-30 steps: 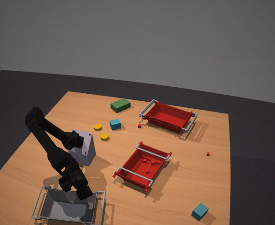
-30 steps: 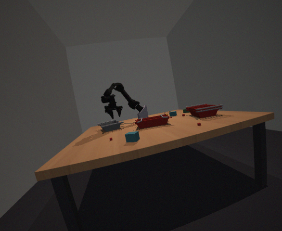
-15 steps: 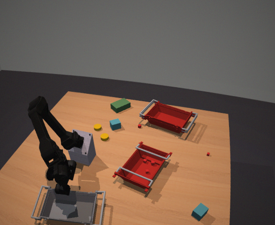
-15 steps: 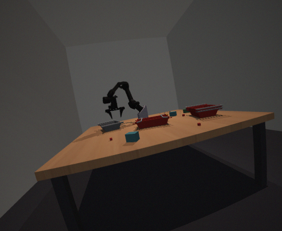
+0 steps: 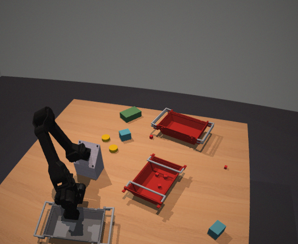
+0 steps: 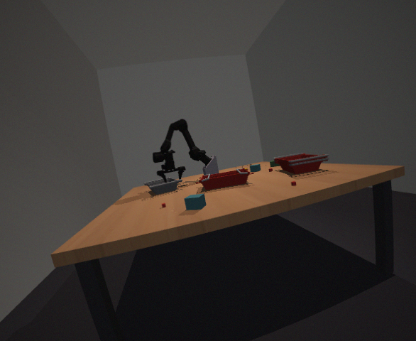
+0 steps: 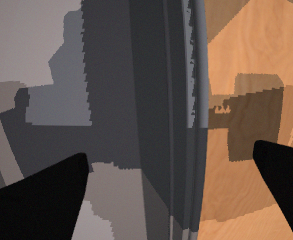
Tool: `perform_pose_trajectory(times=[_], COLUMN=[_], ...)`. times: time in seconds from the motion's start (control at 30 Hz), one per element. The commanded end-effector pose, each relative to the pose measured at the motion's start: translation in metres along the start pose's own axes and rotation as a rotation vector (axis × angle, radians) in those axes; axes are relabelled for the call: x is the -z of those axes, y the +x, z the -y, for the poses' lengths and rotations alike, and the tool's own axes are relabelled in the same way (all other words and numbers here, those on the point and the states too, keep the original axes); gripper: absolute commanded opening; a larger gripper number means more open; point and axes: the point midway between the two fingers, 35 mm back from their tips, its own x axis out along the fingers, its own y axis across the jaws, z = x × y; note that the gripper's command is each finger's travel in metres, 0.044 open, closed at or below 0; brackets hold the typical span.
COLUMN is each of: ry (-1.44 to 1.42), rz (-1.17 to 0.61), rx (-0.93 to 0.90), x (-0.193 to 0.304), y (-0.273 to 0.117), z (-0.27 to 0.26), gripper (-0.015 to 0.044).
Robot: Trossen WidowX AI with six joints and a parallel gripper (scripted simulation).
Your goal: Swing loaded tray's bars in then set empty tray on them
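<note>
The loaded red tray (image 5: 144, 197) (image 6: 224, 181) stands mid-table with small red blocks (image 5: 165, 176) inside. Its near wire bar (image 5: 146, 189) and far wire bar (image 5: 164, 166) both lie in across its top. An empty grey tray (image 5: 62, 230) (image 6: 164, 188) (image 7: 156, 100) stands near the arm, its bars out over its ends. My gripper (image 6: 172, 180) (image 7: 174, 156) is open and empty at the grey tray. In the wrist view one finger is over the tray's inside and the other over the table outside, with one wall between them. The fingertips are hidden in the top view.
An empty red tray (image 5: 184, 129) (image 6: 303, 167) with bars out stands at the back right. A green block (image 5: 130, 114), a teal block (image 5: 124, 134) and two yellow discs (image 5: 106, 138) (image 5: 113, 148) lie behind. Another teal block (image 5: 216, 230) (image 6: 194, 202) lies front right. A lilac stand (image 5: 96, 165) is beside the arm.
</note>
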Motion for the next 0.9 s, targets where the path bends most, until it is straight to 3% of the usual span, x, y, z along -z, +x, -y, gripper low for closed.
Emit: perform_pose_trajectory(times=[0.0,0.33,0.87], ry=[-0.008,-0.008,-0.008], rz=[-0.001,-0.001,-0.001], rx=[0.014,0.014,0.014], x=[-0.0010,-0.0015,-0.0015], y=[0.0178,0.0207,0.0207], z=[0.0052,0.0057,0.0057], gripper=[0.0440,0.0440,0.0221])
